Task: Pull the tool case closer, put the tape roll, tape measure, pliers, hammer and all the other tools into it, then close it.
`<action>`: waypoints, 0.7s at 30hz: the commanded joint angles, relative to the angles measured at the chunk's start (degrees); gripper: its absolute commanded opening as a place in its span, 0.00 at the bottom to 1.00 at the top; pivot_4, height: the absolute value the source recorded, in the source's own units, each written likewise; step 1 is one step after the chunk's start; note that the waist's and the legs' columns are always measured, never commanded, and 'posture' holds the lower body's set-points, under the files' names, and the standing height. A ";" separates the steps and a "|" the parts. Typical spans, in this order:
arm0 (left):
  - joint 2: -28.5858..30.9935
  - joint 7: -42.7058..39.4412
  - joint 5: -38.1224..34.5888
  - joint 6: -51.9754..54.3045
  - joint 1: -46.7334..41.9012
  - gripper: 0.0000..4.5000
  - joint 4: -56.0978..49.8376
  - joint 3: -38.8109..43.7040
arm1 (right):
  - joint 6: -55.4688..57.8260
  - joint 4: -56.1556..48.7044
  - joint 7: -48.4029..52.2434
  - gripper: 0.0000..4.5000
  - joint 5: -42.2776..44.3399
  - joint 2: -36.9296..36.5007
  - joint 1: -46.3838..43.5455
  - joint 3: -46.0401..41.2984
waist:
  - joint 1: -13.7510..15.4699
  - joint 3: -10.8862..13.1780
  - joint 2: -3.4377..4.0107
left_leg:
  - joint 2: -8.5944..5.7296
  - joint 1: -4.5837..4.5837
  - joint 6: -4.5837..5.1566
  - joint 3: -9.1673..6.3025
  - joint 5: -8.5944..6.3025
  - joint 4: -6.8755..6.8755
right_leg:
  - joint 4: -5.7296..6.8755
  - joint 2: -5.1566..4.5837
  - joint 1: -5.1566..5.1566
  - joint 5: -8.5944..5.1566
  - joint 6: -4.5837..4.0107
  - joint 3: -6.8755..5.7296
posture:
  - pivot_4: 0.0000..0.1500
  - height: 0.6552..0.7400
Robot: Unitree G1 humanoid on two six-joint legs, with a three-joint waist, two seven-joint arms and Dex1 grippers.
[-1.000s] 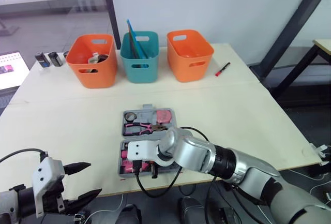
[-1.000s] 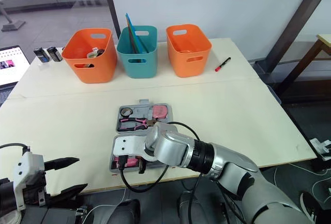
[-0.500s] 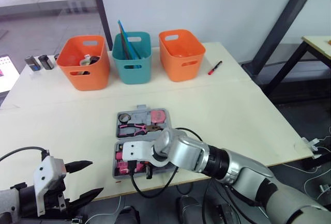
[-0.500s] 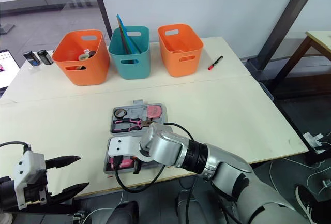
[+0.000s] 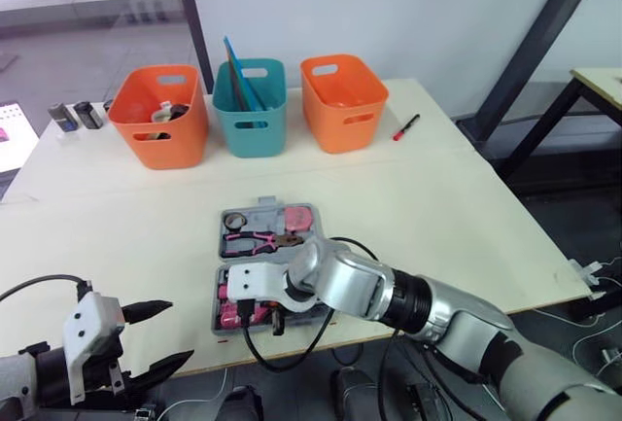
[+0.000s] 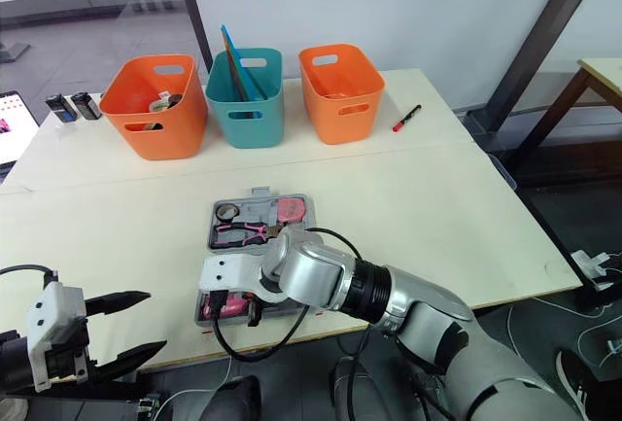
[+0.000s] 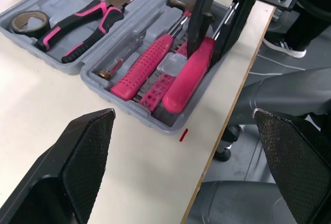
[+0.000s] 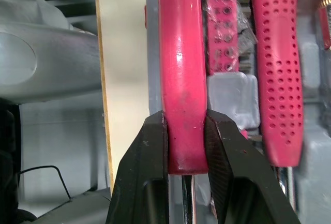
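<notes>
1. Left gripper [image 5: 179, 332] hangs in front of the table's near edge, left of the case; jaws wide apart, nothing between them.
2. Right gripper [image 8: 184, 127] is down in the near half of the tool case [image 5: 275, 204], jaws clamped on the smooth pink-red handle of a screwdriver [image 7: 189, 74]. The handle lies in the tray, on the side nearest the table edge.
3. The case is open flat on the table [image 5: 437, 217], close to the front edge and roughly centred. A small red mark [image 7: 183, 135] sits on the tabletop just beside its near wall.
4. The near half also holds the hammer [image 7: 142, 63] with its dotted pink grip, parallel to the screwdriver, with a pink bit strip [image 7: 160, 81] between the two.
5. The far half holds the pliers [image 7: 88, 25] lying in the middle, the tape roll [image 7: 28, 21] at the left end and the pink tape measure [image 5: 301, 218] at the right end.
6. Three bins stand in a row at the back: left orange bin [image 5: 160, 115] with some items inside, too small to tell; teal bin [image 5: 251, 110] with a blue flat sheet [image 5: 238, 71] sticking up; right orange bin [image 5: 342, 100].
7. A red marker [image 5: 405, 127] lies right of the bins, and two small dark objects [image 5: 73, 115] sit at the far left.
</notes>
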 commanded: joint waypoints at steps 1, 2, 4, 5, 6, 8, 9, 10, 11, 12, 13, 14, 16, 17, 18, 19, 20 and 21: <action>-0.24 0.32 0.00 -0.43 0.07 1.00 -0.91 0.78 | -1.15 -1.16 -0.18 0.10 0.30 1.00 -1.12 -0.46 | -0.03 0.00 0.00 | 0.00 0.00 0.00 0.00 0.00 0.00 | 0.00 0.00 0.00 0.00 0.00 0.00 | 1.00 1.00; -0.28 0.39 0.03 -0.45 0.10 1.00 -0.97 0.78 | -1.38 -0.87 -0.30 0.10 0.18 1.11 -1.00 -0.22 | -0.04 0.00 0.00 | 0.00 0.00 0.00 0.00 0.00 -0.01 | 0.00 0.00 -0.01 0.00 0.00 0.00 | 1.00 1.00; -0.31 0.46 0.03 -0.45 0.17 1.00 -1.04 0.88 | -1.74 -0.32 -0.37 0.10 0.04 1.39 -1.20 -0.15 | -0.03 0.00 0.00 | 0.00 0.00 0.00 0.01 0.00 -0.02 | 0.00 0.00 -0.03 0.00 0.00 0.00 | 1.00 1.00; -0.28 0.41 0.04 -0.48 0.23 1.00 -1.00 0.96 | -2.06 -0.04 -0.37 0.10 -0.07 1.50 -1.32 -0.05 | -0.01 0.00 0.00 | 0.00 -0.02 0.00 0.00 0.00 -0.02 | 0.00 0.00 -0.03 0.00 0.00 0.00 | 1.00 1.00; -0.26 0.36 0.05 -0.52 0.27 1.00 -0.94 1.03 | -2.40 0.20 -0.32 0.10 -0.18 1.59 -1.43 0.10 | 0.01 0.00 0.00 | 0.00 -0.03 0.00 0.01 0.00 -0.02 | 0.00 0.00 -0.04 0.00 0.00 0.00 | 1.00 1.00; -0.20 0.30 0.08 -0.55 0.32 1.00 -0.86 1.09 | -2.89 0.62 -0.28 0.10 -0.31 1.81 -1.52 0.41 | 0.01 0.00 0.00 | 0.00 -0.04 0.00 0.01 0.00 -0.02 | 0.00 0.00 -0.04 0.00 0.00 0.00 | 1.00 1.00; -0.16 0.30 0.11 -0.54 0.32 1.00 -0.86 1.10 | -3.09 0.84 -0.25 0.10 -0.34 2.05 -1.56 0.62 | 0.00 0.00 0.00 | 0.00 -0.04 0.00 0.01 0.00 -0.02 | 0.00 0.00 -0.04 0.00 0.00 0.00 | 1.00 1.00; -0.13 0.31 0.12 -0.53 0.33 1.00 -0.92 1.11 | -3.31 1.00 -0.20 0.10 -0.39 2.20 -1.59 0.88 | -0.01 0.00 0.00 | 0.00 -0.04 0.00 0.01 0.00 -0.02 | 0.00 0.00 -0.04 0.00 0.00 0.00 | 1.00 1.00; -0.12 0.32 0.12 -0.52 0.34 1.00 -0.96 1.12 | -3.48 1.12 -0.15 0.10 -0.44 2.29 -1.62 1.06 | -0.02 0.00 0.00 | 0.00 -0.04 0.00 0.01 0.00 -0.02 | 0.00 0.00 -0.04 0.00 0.00 0.00 | 1.00 1.00; -0.14 0.36 0.07 -0.49 0.34 1.00 -0.98 1.14 | -3.58 1.28 -0.17 0.10 -0.48 2.41 -1.58 1.20 | -0.01 0.00 0.00 | 0.00 -0.04 0.00 0.01 0.00 -0.02 | 0.00 0.00 -0.04 0.00 0.00 0.00 | 1.00 1.00; -0.16 0.40 0.03 -0.46 0.35 1.00 -1.01 1.15 | -3.63 1.34 -0.17 0.10 -0.52 2.46 -1.53 1.26 | -0.01 0.00 0.00 | 0.00 -0.04 0.00 0.01 0.00 -0.02 | 0.00 0.00 -0.05 0.00 0.00 0.00 | 1.00 1.00; -0.17 0.42 0.03 -0.43 0.39 1.00 -1.05 1.16 | -3.76 1.59 -0.23 0.10 -0.61 2.59 -1.48 1.35 | 0.00 0.00 0.00 | 0.00 -0.04 0.00 0.01 0.00 -0.02 | 0.00 0.00 -0.05 0.00 0.00 0.00 | 1.00 1.00; -0.18 0.45 0.04 -0.40 0.52 1.00 -1.14 1.21 | -4.10 2.15 -0.34 0.10 -0.80 2.90 -1.38 1.56 | 0.00 0.00 0.00 | 0.00 -0.04 0.00 0.01 0.00 -0.02 | 0.00 0.00 -0.05 0.00 0.00 0.00 | 1.00 1.00; -0.19 0.48 0.05 -0.37 0.59 1.00 -1.19 1.23 | -4.23 2.38 -0.37 0.10 -0.88 3.00 -1.32 1.65 | 0.00 0.00 0.00 | 0.00 -0.04 0.00 0.01 0.00 -0.02 | 0.00 0.00 -0.05 0.00 0.00 0.00 | 1.00 1.00; -0.20 0.52 0.03 -0.35 0.63 1.00 -1.26 1.26 | -4.39 2.56 -0.37 0.10 -1.00 3.01 -1.33 1.79 | -0.01 0.00 0.00 | 0.00 -0.04 0.00 0.02 0.00 -0.02 | 0.00 0.00 -0.05 0.00 0.00 0.00 | 1.00 1.00; -0.21 0.57 0.02 -0.34 0.66 1.00 -1.29 1.28 | -4.44 2.65 -0.37 0.10 -1.06 3.02 -1.35 1.81 | -0.01 0.00 0.00 | 0.00 -0.04 0.00 0.01 0.00 -0.02 | 0.00 0.00 -0.05 0.00 0.00 0.00 | 1.00 1.00; -0.22 0.61 0.01 -0.33 0.67 1.00 -1.31 1.29 | -4.45 2.70 -0.37 0.10 -1.10 3.02 -1.36 1.81 | -0.02 0.00 0.00 | 0.00 -0.04 0.00 0.01 0.00 -0.02 | 0.00 0.00 -0.05 0.00 0.00 0.00 | 1.00 1.00; -0.22 0.63 0.02 -0.34 0.69 1.00 -1.31 1.29 | -4.45 2.82 -0.53 0.21 -1.20 3.12 -1.45 1.58 | -0.01 0.00 0.00 | 0.00 -0.04 0.00 0.01 0.00 -0.02 | 0.00 0.00 -0.05 0.00 0.00 0.00 | 1.00 1.00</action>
